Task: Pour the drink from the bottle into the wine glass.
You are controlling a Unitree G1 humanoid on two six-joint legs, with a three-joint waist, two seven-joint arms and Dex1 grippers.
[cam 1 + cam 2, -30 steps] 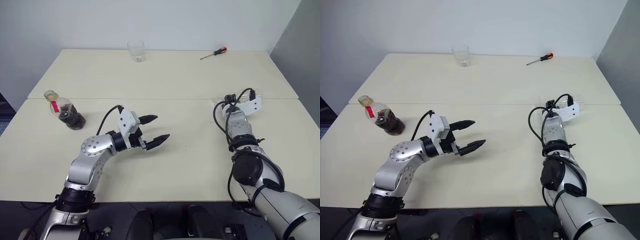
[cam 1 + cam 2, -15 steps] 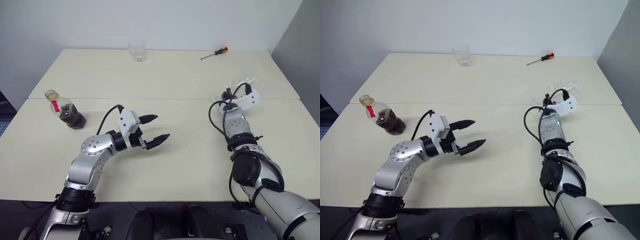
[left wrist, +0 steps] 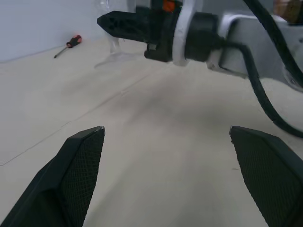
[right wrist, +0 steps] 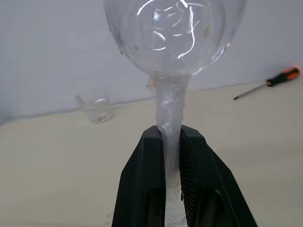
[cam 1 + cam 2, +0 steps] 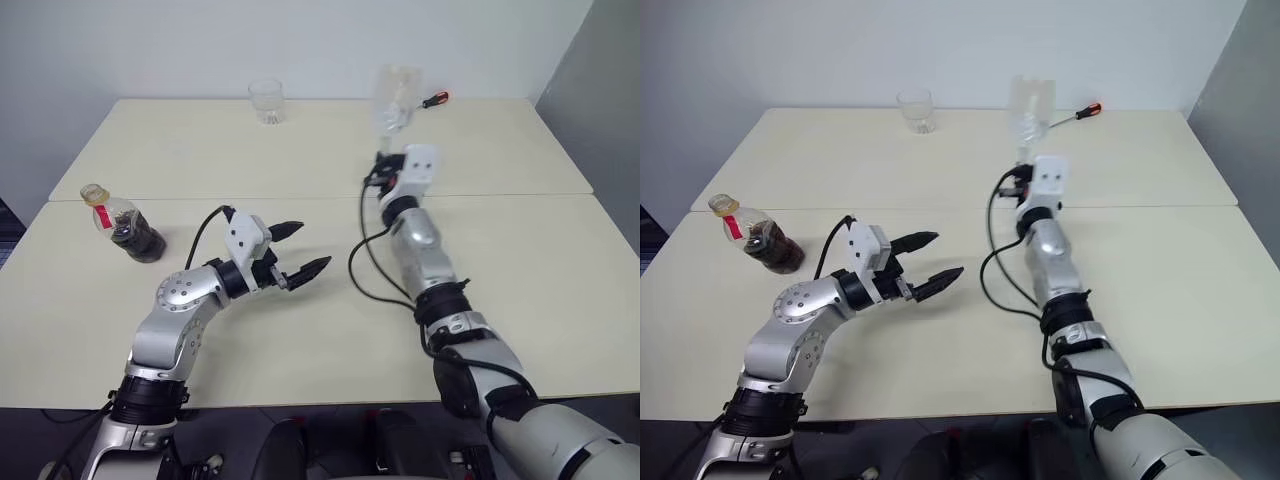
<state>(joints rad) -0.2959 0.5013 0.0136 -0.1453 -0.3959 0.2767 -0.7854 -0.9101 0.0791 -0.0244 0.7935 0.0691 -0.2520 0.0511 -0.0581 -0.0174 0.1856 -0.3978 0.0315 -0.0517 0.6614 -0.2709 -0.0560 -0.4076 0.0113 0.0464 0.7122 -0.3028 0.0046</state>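
Because the right gripper [image 4: 171, 142] is clamped only on the thin stem of the wine glass [image 4: 173, 38], with the empty bowl carried upright above the jaws, the glass could be twisted loose or tipped by a jolt on set-down. The left gripper [image 5: 297, 250] is held wide open and empty; the bottle [image 5: 122, 222], uncapped and part full of drink [image 5: 138, 238], stands well off behind it, so a long reach is judged necessary.
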